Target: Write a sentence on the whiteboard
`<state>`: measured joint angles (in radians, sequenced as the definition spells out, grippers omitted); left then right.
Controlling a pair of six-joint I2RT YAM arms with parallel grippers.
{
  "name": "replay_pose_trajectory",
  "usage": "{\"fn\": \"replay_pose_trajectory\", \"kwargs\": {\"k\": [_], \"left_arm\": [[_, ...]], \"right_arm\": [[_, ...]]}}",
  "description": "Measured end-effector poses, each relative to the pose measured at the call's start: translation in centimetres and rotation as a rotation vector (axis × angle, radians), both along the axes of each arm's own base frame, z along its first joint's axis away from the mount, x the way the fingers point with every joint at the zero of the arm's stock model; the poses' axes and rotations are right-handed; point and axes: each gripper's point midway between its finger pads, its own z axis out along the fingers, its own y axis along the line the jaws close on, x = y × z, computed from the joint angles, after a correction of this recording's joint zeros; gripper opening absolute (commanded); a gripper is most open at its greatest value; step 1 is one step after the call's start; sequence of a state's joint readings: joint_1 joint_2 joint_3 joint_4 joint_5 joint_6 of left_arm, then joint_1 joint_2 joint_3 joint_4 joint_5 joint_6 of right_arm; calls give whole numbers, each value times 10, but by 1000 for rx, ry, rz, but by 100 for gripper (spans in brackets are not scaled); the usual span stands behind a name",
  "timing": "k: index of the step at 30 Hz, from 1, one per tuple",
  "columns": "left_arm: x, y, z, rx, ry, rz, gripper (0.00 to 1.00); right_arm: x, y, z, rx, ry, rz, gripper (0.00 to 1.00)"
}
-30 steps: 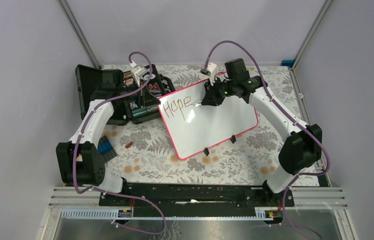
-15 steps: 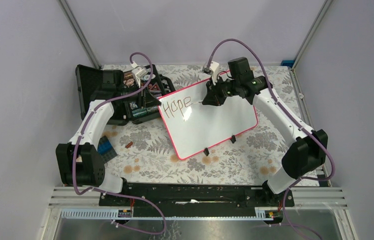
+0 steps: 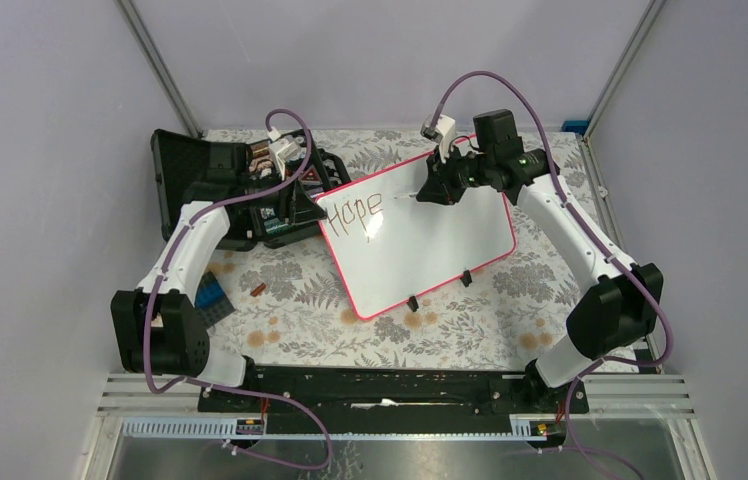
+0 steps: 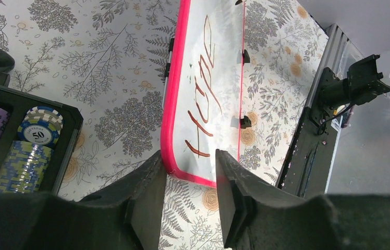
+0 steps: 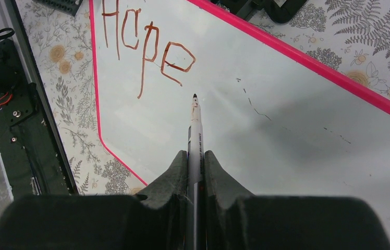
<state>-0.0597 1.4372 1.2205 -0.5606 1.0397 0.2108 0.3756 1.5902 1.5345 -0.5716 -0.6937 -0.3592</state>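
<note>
Whiteboard (image 3: 430, 250) stands tilted at the centre of the floral table cover (image 3: 290, 300). Its long axis runs near-left to far-right, and two clips (image 3: 412, 302) sit on its near long edge. Sentence (image 5: 146, 47) reads "Hope" only, in reddish-brown, by the left corner.

Left gripper (image 4: 187, 156) is released, jaws apart astride that corner. Right gripper (image 5: 195, 155) is clenched on a marker (image 5: 195, 130), tip just past the "e". Whether it touches the board cannot be told.

In the black case (image 3: 190, 170) at far left, a chip (image 4: 38, 136) is marked "50".

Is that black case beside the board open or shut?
Open: the case lies spread, and the left wrist view shows chip stacks uncovered inside.
</note>
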Motion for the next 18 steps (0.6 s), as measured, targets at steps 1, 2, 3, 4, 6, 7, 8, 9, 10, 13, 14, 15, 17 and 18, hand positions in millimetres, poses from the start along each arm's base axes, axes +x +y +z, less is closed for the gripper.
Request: {"fn": "replay_pose_trajectory", "kwargs": {"k": [1, 2, 3, 4, 6, 7, 8, 9, 10, 13, 14, 15, 17, 18], "left_arm": [[0, 0, 0, 0, 1, 0, 37], [0, 0, -1, 0, 1, 0, 35], [0, 0, -1, 1, 1, 0, 34], [0, 0, -1, 2, 1, 0, 33], [-1, 0, -1, 2, 2, -1, 30], [0, 0, -1, 2, 2, 0, 29], [0, 0, -1, 3, 2, 0, 29], [0, 0, -2, 4, 1, 1, 28], [0, 0, -2, 5, 1, 1, 27], [0, 0, -2, 7, 2, 1, 22], [0, 0, -2, 8, 2, 2, 19], [0, 0, -2, 9, 2, 2, 18], [0, -1, -3, 10, 3, 2, 13], [-1, -1, -3, 9, 8, 3, 12]], "right_arm": [[0, 0, 0, -1, -3, 1, 0], [1, -1, 0, -2, -4, 1, 0], [1, -1, 0, -2, -6, 2, 0], [1, -1, 0, -3, -7, 2, 0], [1, -1, 0, -2, -7, 2, 0], [1, -1, 0, -2, -7, 3, 0], [1, -1, 0, -2, -7, 2, 0], [1, -1, 0, -2, -7, 3, 0], [1, -1, 0, -2, -7, 3, 0], [1, 0, 0, -2, -7, 3, 0], [1, 0, 0, -2, -7, 3, 0], [1, 0, 0, -2, -6, 3, 0], [1, 0, -1, -3, -5, 3, 0], [1, 0, -2, -4, -4, 2, 0]]}}
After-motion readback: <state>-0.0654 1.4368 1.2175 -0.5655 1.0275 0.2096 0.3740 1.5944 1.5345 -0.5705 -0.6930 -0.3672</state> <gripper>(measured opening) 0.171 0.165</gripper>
